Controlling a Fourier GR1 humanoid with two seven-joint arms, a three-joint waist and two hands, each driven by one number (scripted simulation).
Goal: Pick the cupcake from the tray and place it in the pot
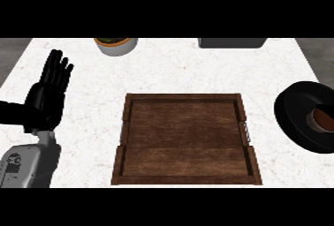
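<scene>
Sitting upright, cupcake (323,119) rests inside pot (294,123).

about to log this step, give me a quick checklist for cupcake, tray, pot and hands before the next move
1. Cupcake inside the pot: ok, a brown cupcake shows in the black pot at the counter's right edge.
2. Wooden tray holds no cupcake: ok.
3. Pot upright and steady: cannot tell, it is cut by the view's edge.
4. Left hand open: ok, fingers straight, resting at the left, holding nothing.
5. Right hand clear of the pot: cannot tell, it is not in view.
</scene>
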